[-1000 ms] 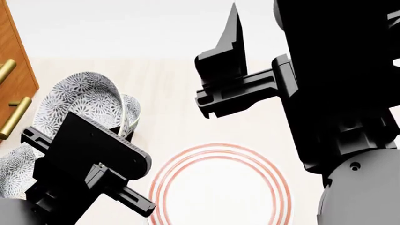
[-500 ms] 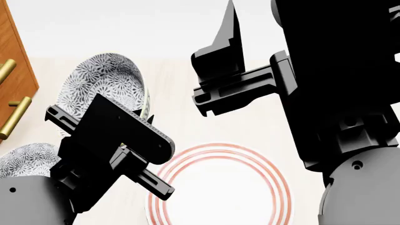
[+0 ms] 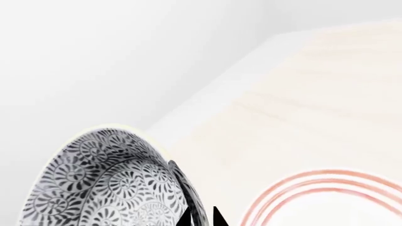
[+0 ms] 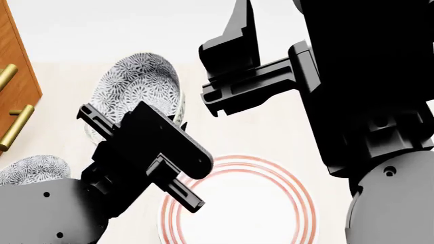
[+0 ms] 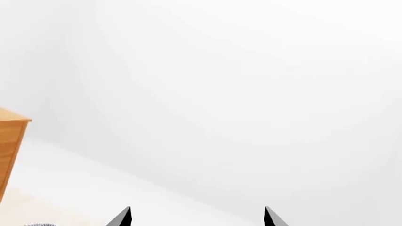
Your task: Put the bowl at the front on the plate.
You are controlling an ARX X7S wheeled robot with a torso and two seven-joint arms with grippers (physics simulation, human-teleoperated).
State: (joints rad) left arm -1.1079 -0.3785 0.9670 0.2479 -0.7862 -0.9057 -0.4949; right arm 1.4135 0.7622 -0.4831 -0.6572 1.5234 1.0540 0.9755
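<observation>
- Bowl (image 4: 146, 86) raised off the pale surface (image 4: 224, 137), tipped on edge, rim pinched by left end effector (image 3: 201, 219), clenched on it
- Dense grey floral pattern inside and out, white ground, deep and round
- Hangs beyond and to the left of the plate (image 4: 237, 203), apart from it; plate white with thin red rings, top bare
- Open surface between bowl and plate rim
- Right end effector (image 5: 197, 217) lifted high, fingertips spread wide, gripping nothing
- Second patterned bowl (image 4: 34, 170) low at left edge, near wooden cabinet (image 4: 13, 76) with brass handles
</observation>
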